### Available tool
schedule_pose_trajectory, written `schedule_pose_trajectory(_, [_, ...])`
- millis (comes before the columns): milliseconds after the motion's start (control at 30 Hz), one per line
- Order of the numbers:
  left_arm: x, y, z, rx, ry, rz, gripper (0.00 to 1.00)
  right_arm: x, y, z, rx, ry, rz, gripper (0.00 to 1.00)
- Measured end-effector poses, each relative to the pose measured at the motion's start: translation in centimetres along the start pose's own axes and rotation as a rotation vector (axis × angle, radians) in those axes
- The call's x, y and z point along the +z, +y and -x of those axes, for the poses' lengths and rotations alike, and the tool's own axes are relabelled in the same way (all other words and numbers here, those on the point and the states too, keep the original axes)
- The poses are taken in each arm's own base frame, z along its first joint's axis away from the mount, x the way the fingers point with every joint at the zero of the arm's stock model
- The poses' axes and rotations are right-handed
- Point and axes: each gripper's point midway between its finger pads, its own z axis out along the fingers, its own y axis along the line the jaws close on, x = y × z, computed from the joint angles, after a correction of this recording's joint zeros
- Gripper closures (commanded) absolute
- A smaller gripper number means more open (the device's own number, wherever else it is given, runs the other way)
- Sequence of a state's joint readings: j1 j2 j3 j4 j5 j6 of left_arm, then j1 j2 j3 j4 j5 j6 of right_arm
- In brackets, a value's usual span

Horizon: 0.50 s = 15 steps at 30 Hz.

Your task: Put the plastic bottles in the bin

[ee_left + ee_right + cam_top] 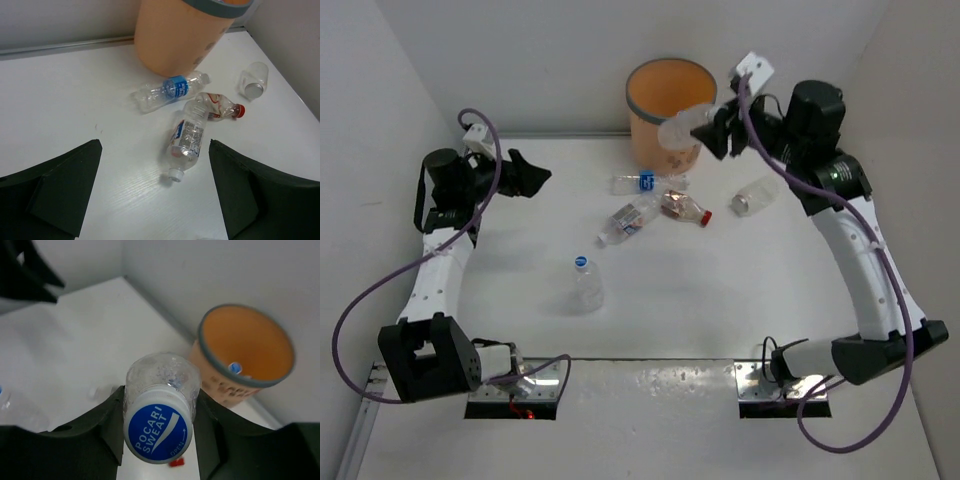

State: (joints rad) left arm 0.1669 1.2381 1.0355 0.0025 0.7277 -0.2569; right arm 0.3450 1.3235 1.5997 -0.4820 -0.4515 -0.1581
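Nearest the bases, one upright bottle [586, 285] stands alone. Beyond it the left gripper [532, 168] hangs with its fingers apart, and loose bottles [628, 222] lie before the bin [650, 130]. The right gripper [708, 130] is clamped on a blue-capped bottle [159, 385] beside the bin's rim. It should carry the bottle fully over the opening before letting go.

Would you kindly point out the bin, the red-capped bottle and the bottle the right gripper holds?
bin [170, 40]: left wrist view, outer orange wall.
red-capped bottle [212, 105]: left wrist view, crumpled body.
held bottle [159, 430]: right wrist view, blue cap.
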Motion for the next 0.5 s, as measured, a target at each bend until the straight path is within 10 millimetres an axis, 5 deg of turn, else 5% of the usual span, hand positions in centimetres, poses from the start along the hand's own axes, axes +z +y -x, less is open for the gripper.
schedule_pose_trajectory(133, [-1.7, 1.4, 0.0, 0.0, -0.017, 0.018, 0.02, 1.3, -6.2, 6.2, -0.008, -0.171, -0.153, 0.98])
schedule_pose_trajectory(267, [-3.6, 1.8, -0.6, 0.013, -0.013, -0.033, 0.01, 5.0, -12.7, 8.8, 0.021, -0.26, -0.269, 0.98])
schedule_pose_trajectory(367, [-5.3, 1.7, -1.3, 0.079, 0.014, -0.121, 0.01, 8.3, -16.4, 7.2, 0.084, -0.266, -0.312, 0.98])
schedule_pose_trajectory(500, [-7.4, 1.8, -2.3, 0.163, 0.072, -0.205, 0.01, 12.1, -19.2, 1.1, 0.176, -0.176, -0.341, 0.98])
